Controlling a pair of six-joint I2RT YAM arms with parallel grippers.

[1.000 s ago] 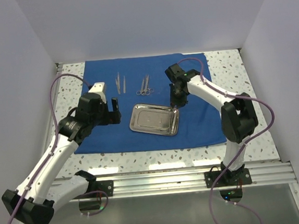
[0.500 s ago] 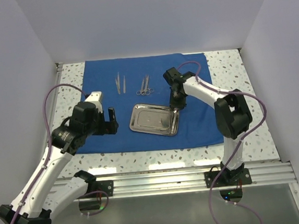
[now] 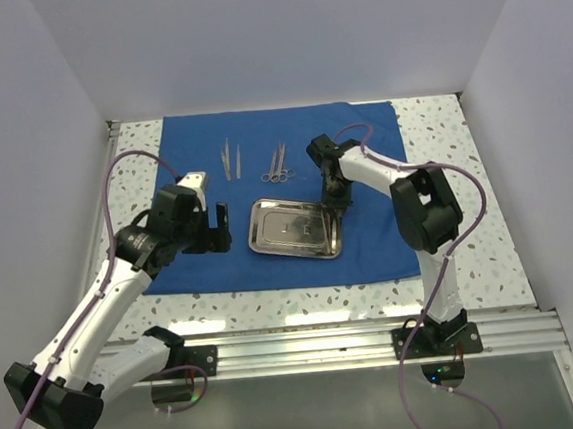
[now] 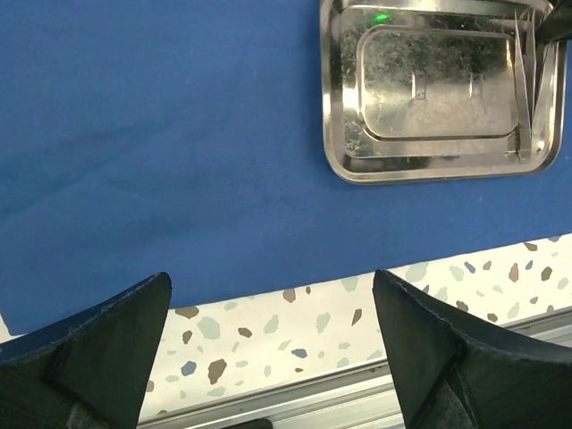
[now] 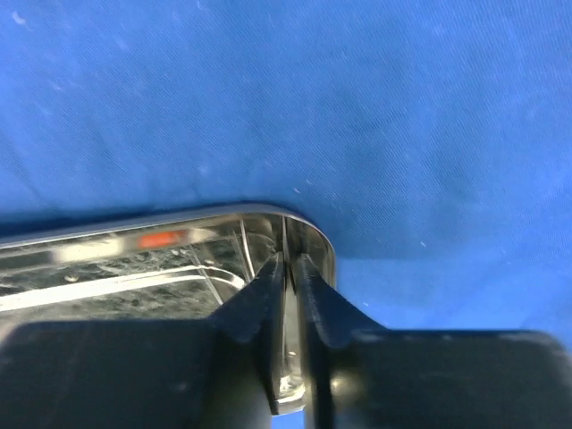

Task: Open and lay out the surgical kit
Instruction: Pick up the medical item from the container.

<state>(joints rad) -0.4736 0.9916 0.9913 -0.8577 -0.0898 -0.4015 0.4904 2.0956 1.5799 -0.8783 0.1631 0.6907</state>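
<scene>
The royal-blue cloth (image 3: 379, 236) lies spread flat on the table. The steel tray (image 3: 293, 227) sits on it near the middle; it also shows in the left wrist view (image 4: 438, 89). Slim silver tweezers (image 4: 527, 80) lie along the tray's right end. My right gripper (image 3: 333, 194) reaches into that far-right corner, its fingers (image 5: 308, 286) pinched on the tweezers (image 5: 284, 237). Two more tweezers (image 3: 232, 161) and scissor-like instruments (image 3: 278, 164) lie on the cloth behind the tray. My left gripper (image 3: 215, 229) hovers open and empty left of the tray, over the cloth's near edge (image 4: 271, 281).
Speckled tabletop (image 3: 451, 260) borders the cloth in front and at both sides. A metal rail (image 3: 358, 341) runs along the near edge. White walls close in the left, right and back.
My right gripper has come down onto the tray's far-right corner. My left arm drew back a little, then settled left of the tray, still open.
</scene>
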